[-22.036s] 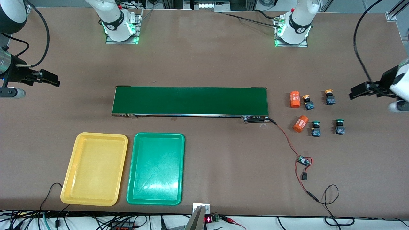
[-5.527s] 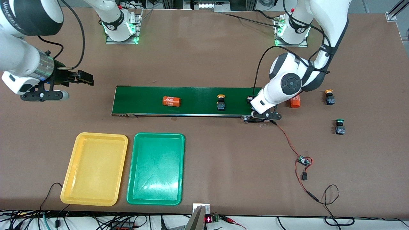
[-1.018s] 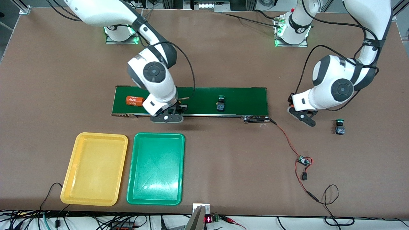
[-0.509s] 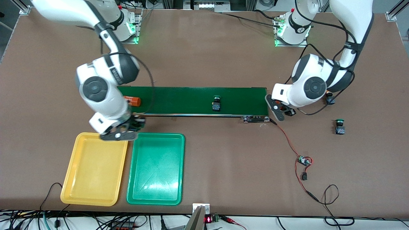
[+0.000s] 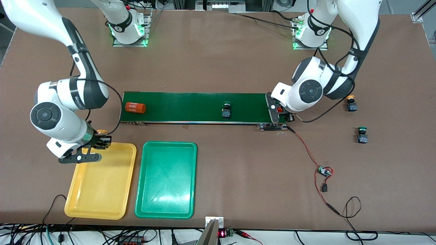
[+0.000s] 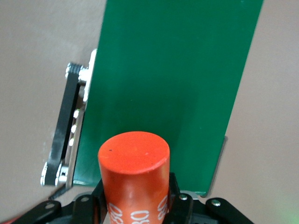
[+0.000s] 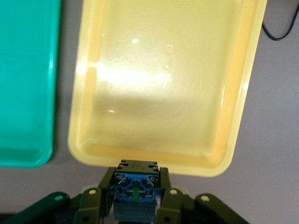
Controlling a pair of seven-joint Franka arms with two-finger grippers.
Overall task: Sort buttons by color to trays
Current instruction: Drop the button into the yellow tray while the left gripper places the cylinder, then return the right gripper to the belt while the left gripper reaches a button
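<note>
We see the right hand [image 5: 98,140] over the yellow tray [image 5: 102,190], at its rim nearest the belt [image 5: 190,102], clamped on a yellow button [image 7: 135,191]. The green tray [image 5: 166,207] lies just beside the yellow one, toward the left arm's end. The left hand [image 6: 135,205] is over the belt's end nearest its own base, gripping an orange cylinder [image 6: 134,172]. On the belt we see a green button [image 5: 226,110] mid-length and another cylinder [image 5: 135,107] at the right arm's end. On the worktop past the belt stand a second yellow button [image 5: 351,103] and, nearer the camera, a second green button [image 5: 362,135].
</note>
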